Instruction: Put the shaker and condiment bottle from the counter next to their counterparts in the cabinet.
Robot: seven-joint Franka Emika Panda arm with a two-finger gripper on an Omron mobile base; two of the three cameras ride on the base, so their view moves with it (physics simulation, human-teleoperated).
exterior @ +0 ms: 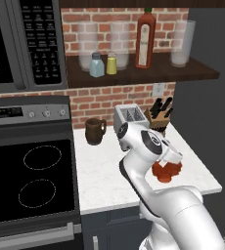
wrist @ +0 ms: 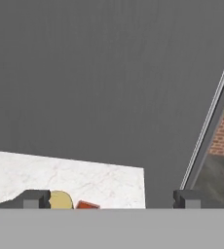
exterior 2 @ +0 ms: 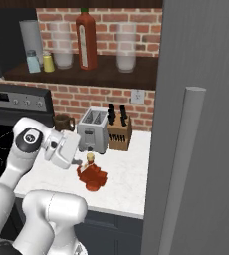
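- the yellow shaker (exterior: 111,63) already stands on the dark wooden cabinet shelf (exterior: 183,72), just beside the pale blue shaker (exterior: 97,65), its counterpart; that half of the job looks done.
- the tall slim red bottle (exterior: 145,39) stands further along the same shelf against the brick wall, with open board beside it where its partner could stand.
- the squat dark-red condiment bottle (exterior 2: 92,175) sits on the white speckled table (exterior 2: 131,174), near the front edge and in front of the toaster (exterior 2: 92,130) and knife block (exterior 2: 119,130).
- the gripper (wrist: 111,198) hangs low right next to the bottle's tan stopper, seemingly lined up for a grip at the thin neck.
- in the hand view the jaws stand wide apart with nothing gripped between them; the stopper shows just inside one fingertip (wrist: 35,198), so no hold is made yet.
- a brown mug (exterior: 94,131) stands back by the stove, well clear of the work.
- judged from here, the bottle's pick-up is the step in hand; its lumpy wide base may make the neck the only practical hold.
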